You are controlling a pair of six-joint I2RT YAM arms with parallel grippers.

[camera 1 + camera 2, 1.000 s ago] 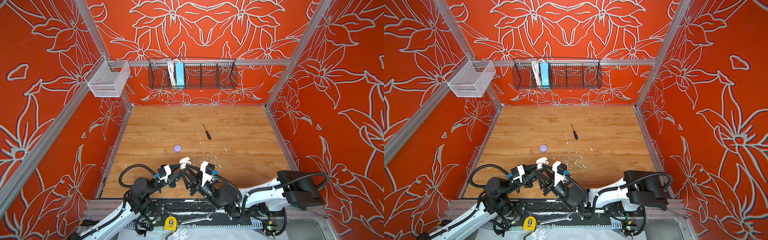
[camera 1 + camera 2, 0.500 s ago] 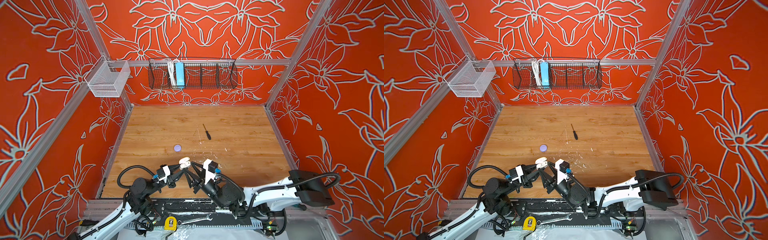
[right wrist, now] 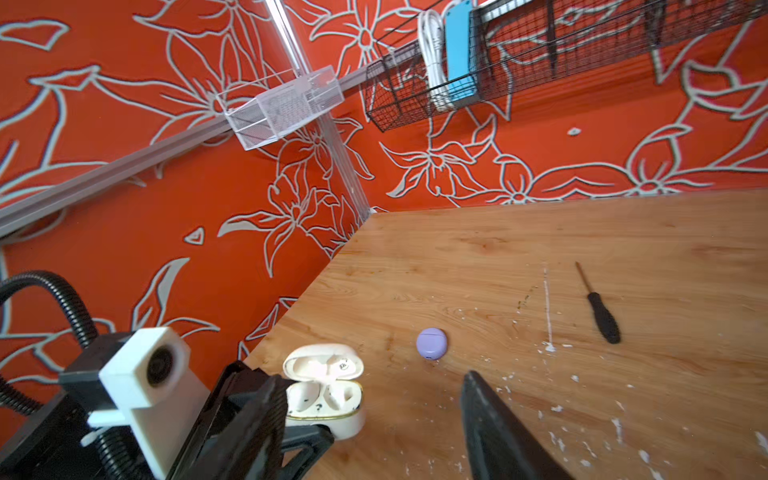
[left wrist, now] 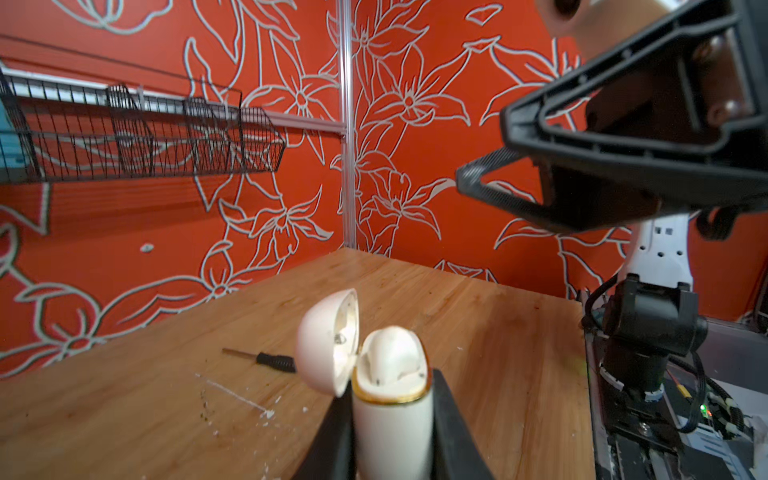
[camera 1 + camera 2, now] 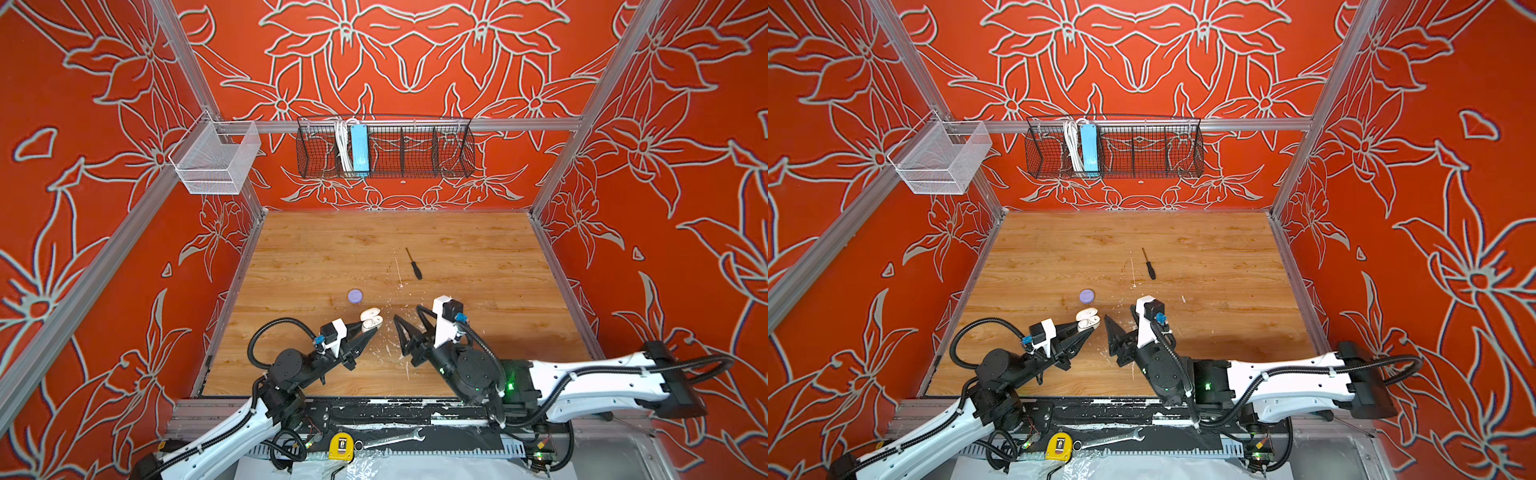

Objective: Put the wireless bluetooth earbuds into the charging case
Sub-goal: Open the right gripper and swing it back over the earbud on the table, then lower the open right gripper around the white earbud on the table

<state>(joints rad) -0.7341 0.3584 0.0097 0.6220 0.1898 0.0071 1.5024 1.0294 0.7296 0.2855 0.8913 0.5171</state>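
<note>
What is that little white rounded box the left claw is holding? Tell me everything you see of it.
It is a small, glossy cream-white plastic charging case, rounded, with a gold rim at its mouth. Its hinged lid stands flipped open. The left gripper pinches its body from both sides, mouth upward; a white earbud sits inside.

In the left wrist view the cream charging case (image 4: 390, 419) and the fingers (image 4: 451, 428) of the left gripper (image 4: 391, 388) clamping it run off the picture's edge. The earbuds (image 4: 390, 353) in it are too small to tell in both top views. The shut lavender case (image 3: 432, 343) hides its inside
</note>
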